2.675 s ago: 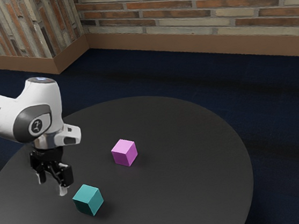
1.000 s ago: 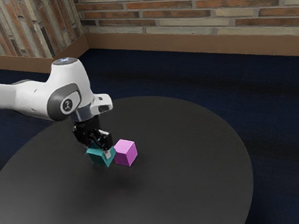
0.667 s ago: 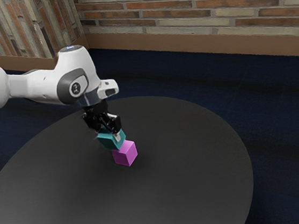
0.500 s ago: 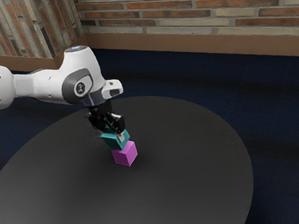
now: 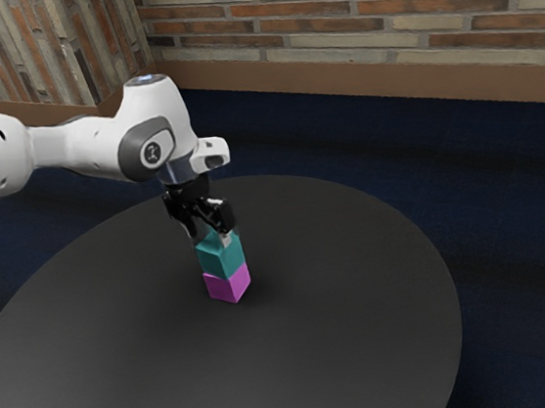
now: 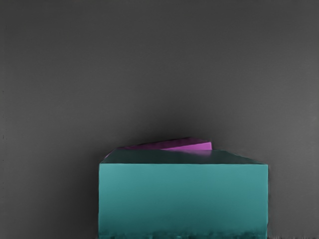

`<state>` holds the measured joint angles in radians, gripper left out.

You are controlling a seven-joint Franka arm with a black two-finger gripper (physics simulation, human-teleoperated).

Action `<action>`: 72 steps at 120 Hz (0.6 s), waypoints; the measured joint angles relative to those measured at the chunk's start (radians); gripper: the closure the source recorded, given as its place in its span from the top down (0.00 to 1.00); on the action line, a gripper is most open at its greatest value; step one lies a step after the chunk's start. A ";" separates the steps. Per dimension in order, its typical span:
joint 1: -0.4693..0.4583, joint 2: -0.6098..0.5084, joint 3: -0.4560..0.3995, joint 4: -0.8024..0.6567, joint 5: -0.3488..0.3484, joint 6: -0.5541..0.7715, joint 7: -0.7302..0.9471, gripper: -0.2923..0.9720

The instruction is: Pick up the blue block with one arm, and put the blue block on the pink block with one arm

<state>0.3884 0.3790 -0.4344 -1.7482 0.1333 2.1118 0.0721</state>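
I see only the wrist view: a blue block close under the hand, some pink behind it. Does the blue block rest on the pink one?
Observer: Yes. In the exterior view the blue block sits directly on the pink block, no gap visible.
Operator: Is it held or released?
Observer: Held. The gripper is shut on the blue block, one finger at each side.
Operator: Where is the stack?
Observer: Near the middle of the round black table, far from its rim.
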 joint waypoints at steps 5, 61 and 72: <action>0.000 -0.026 -0.001 0.001 0.002 -0.009 0.010 0.73; -0.050 -0.528 -0.201 0.080 -0.020 -0.456 0.224 0.76; -0.050 -0.528 -0.201 0.111 -0.021 -0.530 0.269 0.77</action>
<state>0.3388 -0.1492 -0.6350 -1.6375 0.1128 1.5815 0.3412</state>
